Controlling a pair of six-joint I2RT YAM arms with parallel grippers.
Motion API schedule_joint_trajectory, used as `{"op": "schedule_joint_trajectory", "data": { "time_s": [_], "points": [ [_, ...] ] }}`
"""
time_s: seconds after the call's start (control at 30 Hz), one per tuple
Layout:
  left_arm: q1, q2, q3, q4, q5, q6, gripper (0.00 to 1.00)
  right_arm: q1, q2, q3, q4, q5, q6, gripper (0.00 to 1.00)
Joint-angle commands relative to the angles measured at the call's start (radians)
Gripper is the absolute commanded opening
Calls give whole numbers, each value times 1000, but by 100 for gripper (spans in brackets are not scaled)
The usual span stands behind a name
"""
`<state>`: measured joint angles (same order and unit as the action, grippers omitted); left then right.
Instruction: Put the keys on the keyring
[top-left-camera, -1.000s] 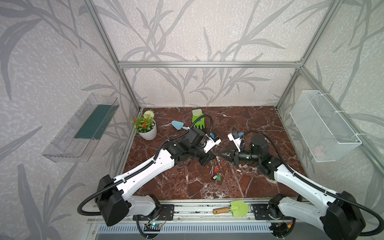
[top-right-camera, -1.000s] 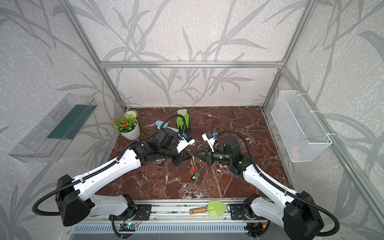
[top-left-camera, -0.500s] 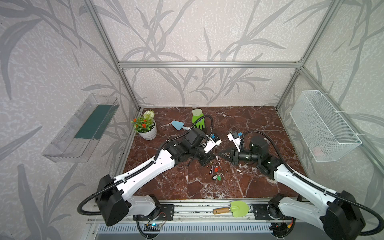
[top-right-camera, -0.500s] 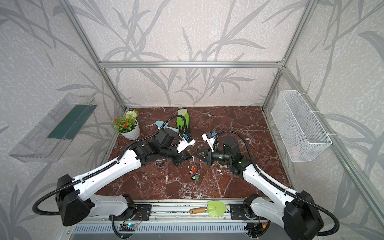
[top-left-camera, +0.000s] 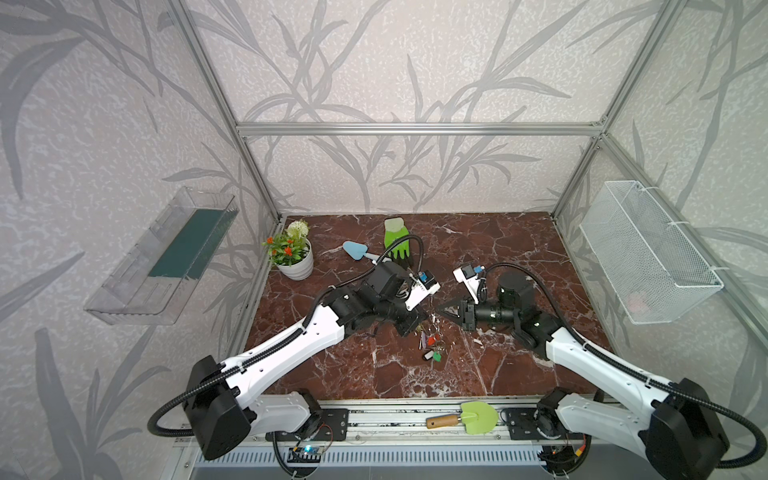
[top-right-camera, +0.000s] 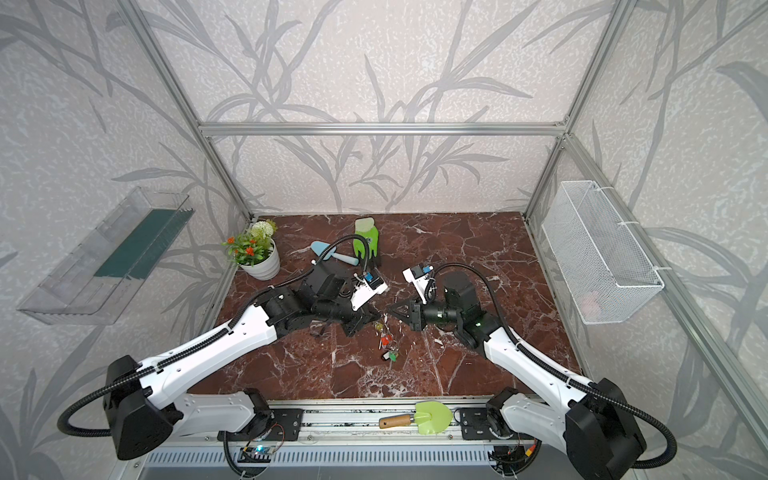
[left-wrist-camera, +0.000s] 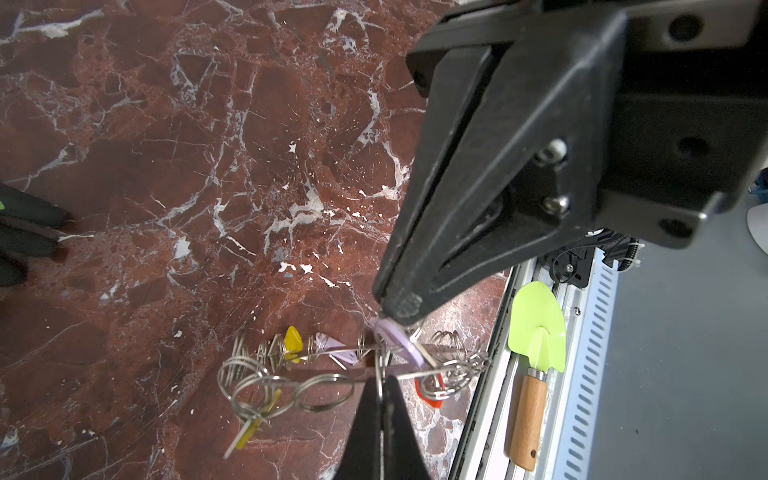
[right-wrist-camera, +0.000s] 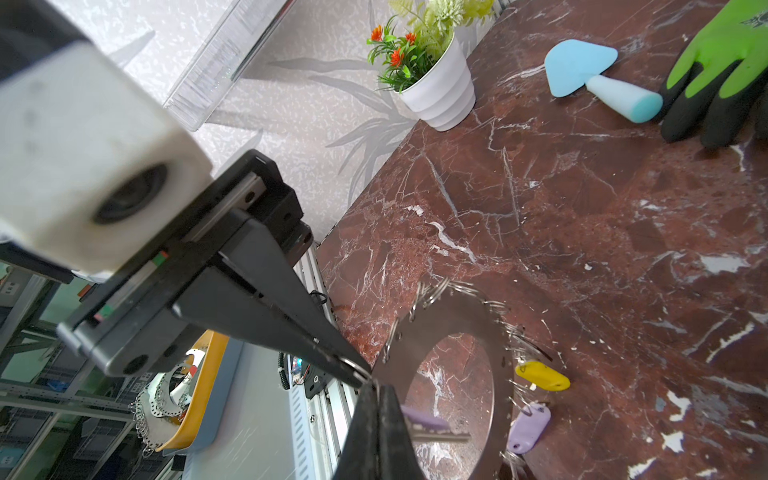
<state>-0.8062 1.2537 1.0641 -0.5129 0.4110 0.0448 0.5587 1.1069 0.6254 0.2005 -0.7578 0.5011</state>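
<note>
Still no shift since a second ago | grips a rim loop (left-wrist-camera: 378, 363) of keyring (right-wrist-camera: 453, 318) with left pincer (left-wrist-camera: 380, 386), keyring held over counter (top-left-camera: 498, 257) | clamps lilac key (left-wrist-camera: 397, 338) in right pincer (left-wrist-camera: 395, 308), tip to tip with left | reads as threading stalled or fine-aligning; key not yet on

Both top views: bright, even, diffuse light from above. Only faint, soft shadows on the worktop (top-left-camera: 478, 232). Wide-angle bend: frame posts (top-left-camera: 257, 170) splay twd the pic edges. Keys (top-left-camera: 432, 345) too small to resolve there.

Left wrist view: marble sharp, wire loops (left-wrist-camera: 249, 374) glint. Left claw (left-wrist-camera: 381, 384) sits v. close to the lens, flat black, no detail. Right claw (left-wrist-camera: 397, 307) is matte w/ slightly soft edges.

Right wrist view: white camera block (right-wrist-camera: 83, 158) near the lens is blurred, and everything past the worktop edge is soft too. Keyring (right-wrist-camera: 451, 322) has a dull grey sheen.
</note>
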Motion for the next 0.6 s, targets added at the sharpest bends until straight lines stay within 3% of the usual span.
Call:
{"op": "schedule_joint_trajectory", "data": {
  "time_s": [0.0,0.4,0.57],
  "points": [
    [-10,-66,-19,81,18,19,0,-1,14,29,-3,27,11,0],
    [-16,-225,-149,327,-48,-59,0,-2,38,25,121,-109,83,0],
    [-42,-268,-243,511,-112,-103,0,0,28,34,126,-143,95,0]
  ]
}}
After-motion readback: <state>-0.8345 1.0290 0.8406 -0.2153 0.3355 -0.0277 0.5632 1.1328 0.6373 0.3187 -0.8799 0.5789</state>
